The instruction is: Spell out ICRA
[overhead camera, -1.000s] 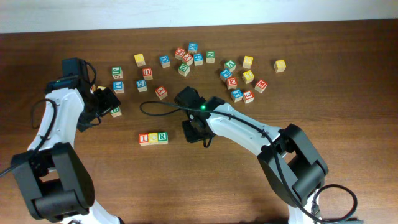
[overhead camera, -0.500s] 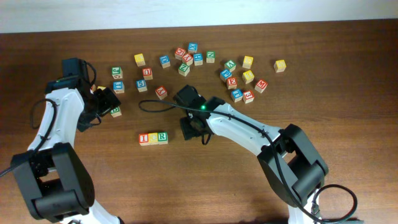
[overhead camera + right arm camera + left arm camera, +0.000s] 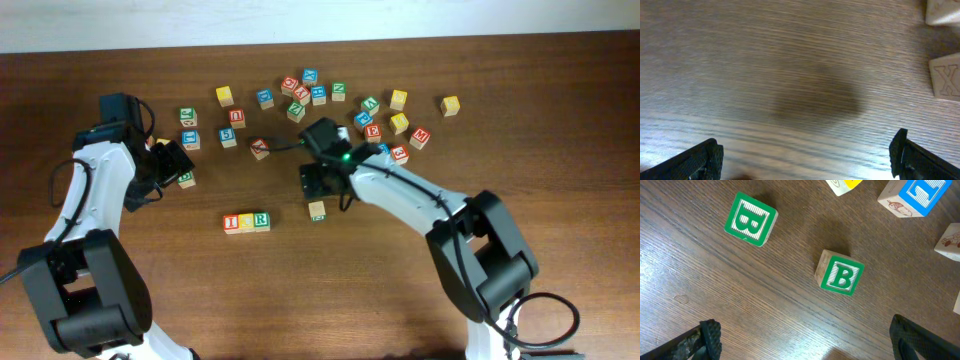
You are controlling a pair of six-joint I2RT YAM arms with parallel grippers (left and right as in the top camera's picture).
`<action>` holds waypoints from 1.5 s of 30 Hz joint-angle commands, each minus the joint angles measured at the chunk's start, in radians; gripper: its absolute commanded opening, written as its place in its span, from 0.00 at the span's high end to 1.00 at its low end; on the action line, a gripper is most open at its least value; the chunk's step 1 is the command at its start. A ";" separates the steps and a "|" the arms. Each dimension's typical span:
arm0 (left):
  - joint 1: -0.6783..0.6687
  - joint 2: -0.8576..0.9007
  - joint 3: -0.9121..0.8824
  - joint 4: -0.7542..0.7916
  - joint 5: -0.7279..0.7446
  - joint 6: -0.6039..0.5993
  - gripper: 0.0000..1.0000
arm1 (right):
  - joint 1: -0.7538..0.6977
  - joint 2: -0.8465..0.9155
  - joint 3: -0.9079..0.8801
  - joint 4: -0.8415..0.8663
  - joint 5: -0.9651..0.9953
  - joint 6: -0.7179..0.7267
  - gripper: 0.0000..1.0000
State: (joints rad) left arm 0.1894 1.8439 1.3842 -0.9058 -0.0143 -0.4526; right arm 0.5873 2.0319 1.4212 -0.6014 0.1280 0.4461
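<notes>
The left gripper [image 3: 170, 165] hangs spread and empty near the bench's left edge. Mid-bench sits the row of small wooden I, C, R cubes [image 3: 246, 222]. A loose wooden cube [image 3: 317, 210], likely the A, lies apart to its right, just beside the right gripper [image 3: 323, 184], whose fingers are splayed and hold nothing. It needs seating flush against R, letter upward.

Soft, even light throughout. The right wrist view is blurred, with a diffuse dark shadow on the surface [image 3: 740, 45] and pale glare below that shadow. The left wrist and overhead views are sharp.
</notes>
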 commanded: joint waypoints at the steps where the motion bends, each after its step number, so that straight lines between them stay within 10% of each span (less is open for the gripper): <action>1: -0.002 0.003 0.009 -0.001 0.000 0.005 0.01 | -0.055 -0.011 0.000 -0.020 -0.150 0.004 0.01; 4: -0.002 0.003 0.009 -0.001 0.000 0.005 0.01 | -0.078 -0.011 -0.002 -0.089 -0.198 0.005 0.66; 7: -0.002 0.003 0.009 -0.001 0.000 0.005 0.01 | -0.070 -0.011 -0.023 -0.144 -0.204 0.005 0.84; 37: -0.002 0.003 0.009 -0.001 0.000 0.005 0.01 | 0.085 -0.011 -0.077 0.078 -0.063 0.031 0.85; 45: -0.002 0.003 0.009 -0.001 0.000 0.005 0.01 | 0.087 -0.011 -0.077 0.198 -0.147 0.042 0.59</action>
State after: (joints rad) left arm 0.1894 1.8439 1.3842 -0.9058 -0.0143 -0.4526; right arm 0.6720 2.0296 1.3491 -0.4107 0.0307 0.4808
